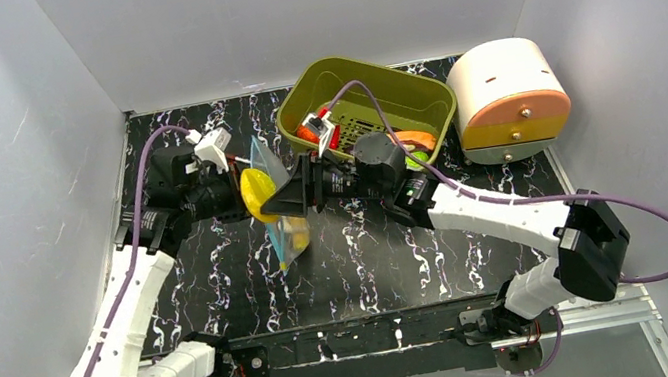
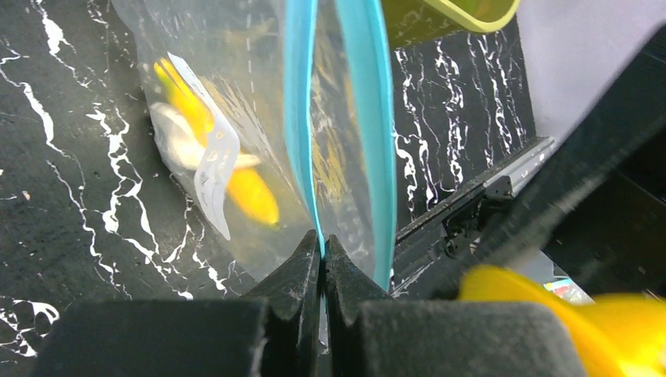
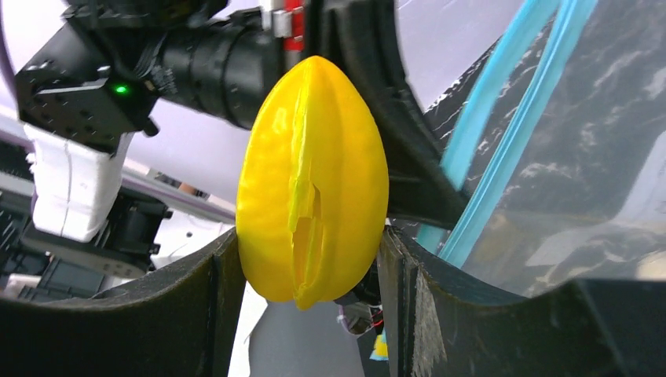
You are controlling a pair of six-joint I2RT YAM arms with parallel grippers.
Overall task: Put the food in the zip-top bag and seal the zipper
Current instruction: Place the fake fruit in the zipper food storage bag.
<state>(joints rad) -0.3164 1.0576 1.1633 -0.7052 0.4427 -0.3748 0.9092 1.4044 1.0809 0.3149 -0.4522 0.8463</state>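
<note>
The clear zip-top bag [image 1: 282, 229] hangs upright over the mat, mouth up, with a yellow banana [image 1: 296, 236] inside. My left gripper [image 1: 238, 196] is shut on one lip of the teal zipper [image 1: 256, 158]. In the left wrist view the gripper [image 2: 323, 243] pinches the left strip of the zipper [image 2: 299, 118], the other strip stands apart, and the banana [image 2: 253, 196] shows through the bag [image 2: 236, 86]. My right gripper [image 1: 271, 201] is shut on a yellow ridged fruit [image 1: 255, 191] beside the bag's mouth. In the right wrist view the gripper [image 3: 310, 263] holds the fruit [image 3: 314, 181], with the zipper [image 3: 503, 133] to its right.
An olive-green tub [image 1: 426, 91] stands at the back centre with an orange-red food piece [image 1: 306, 133] and a carrot [image 1: 416, 140] in it. A white and orange drum-shaped container [image 1: 508, 100] sits at the back right. White walls enclose the black marbled mat [image 1: 372, 263].
</note>
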